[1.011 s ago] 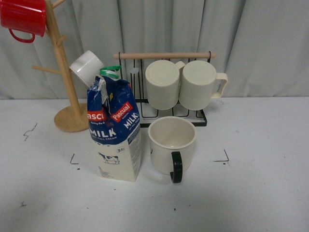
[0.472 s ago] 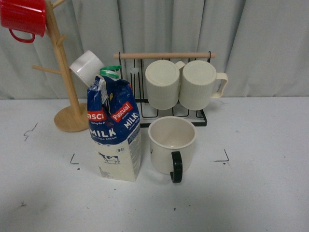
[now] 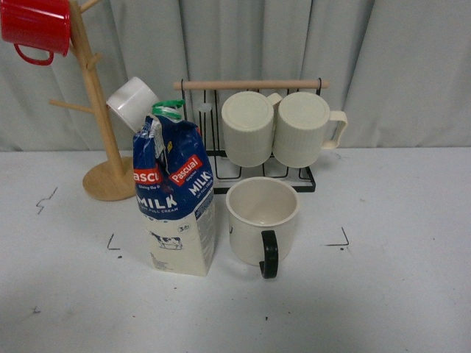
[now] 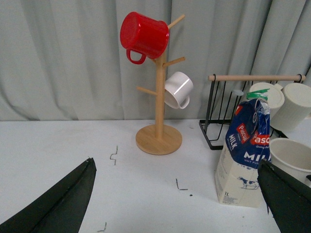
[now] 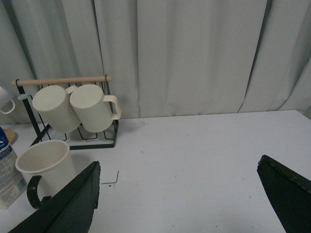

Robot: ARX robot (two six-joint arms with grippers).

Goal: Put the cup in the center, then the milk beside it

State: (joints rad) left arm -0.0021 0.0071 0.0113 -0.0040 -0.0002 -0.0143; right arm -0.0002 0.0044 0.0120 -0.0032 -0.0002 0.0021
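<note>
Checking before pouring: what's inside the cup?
The cup looks empty: bare cream inner wall and part of the bottom show. The near rim hides the rest of the bottom in the front view.

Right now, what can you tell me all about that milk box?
The milk carton is tall, taller than the cup beside it. Its top half is blue with red "Pascual" labels and white "MILK" lettering; the bottom is cream with a little cow drawing. A green cap sits on its crumpled, folded top. It looks like cardboard. It stands upright on the white table, inside the black corner marks, to the left of the cup with a narrow gap between them. No tool is touching it.
</note>
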